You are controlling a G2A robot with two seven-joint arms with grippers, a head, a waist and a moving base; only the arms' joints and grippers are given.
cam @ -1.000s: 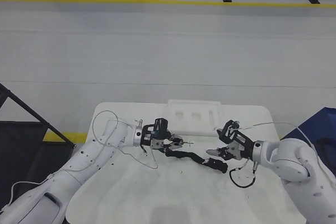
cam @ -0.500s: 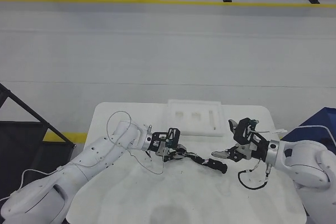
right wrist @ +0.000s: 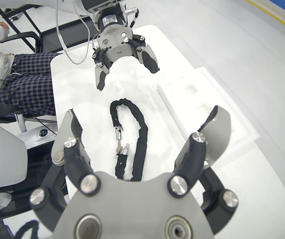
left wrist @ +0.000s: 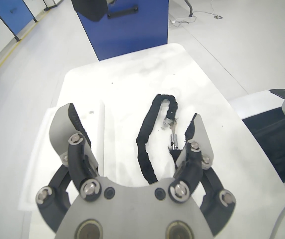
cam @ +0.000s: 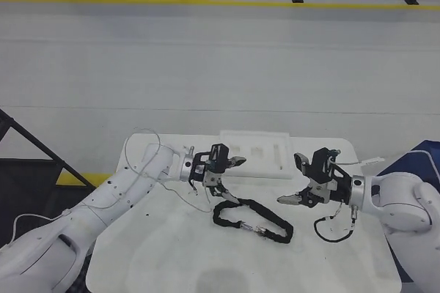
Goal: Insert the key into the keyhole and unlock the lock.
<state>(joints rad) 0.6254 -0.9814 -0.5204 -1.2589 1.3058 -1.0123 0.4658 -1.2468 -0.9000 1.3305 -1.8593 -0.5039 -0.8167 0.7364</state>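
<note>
Your chain lock [cam: 251,223] lies mid-bench [cam: 169,249] with the key [right wrist: 119,150] seemingly in it and its ends apparently parted. Left pincer [cam: 235,178] and right pincer [cam: 290,180] hang apart and empty, so little seems left.

Chain lock [left wrist: 144,135]: its near bend is hidden behind the left hand [left wrist: 132,113] in the left wrist view, and is covered by the right hand [right wrist: 144,111] in the right wrist view. Key [right wrist: 118,149], at the lock's metal ends: too small for its seating in the keyhole to be told. White tray [right wrist: 237,120] is partly covered by a right-hand finger. Tabletop [left wrist: 122,85] is cut off by the edge in both wrist views.
</note>
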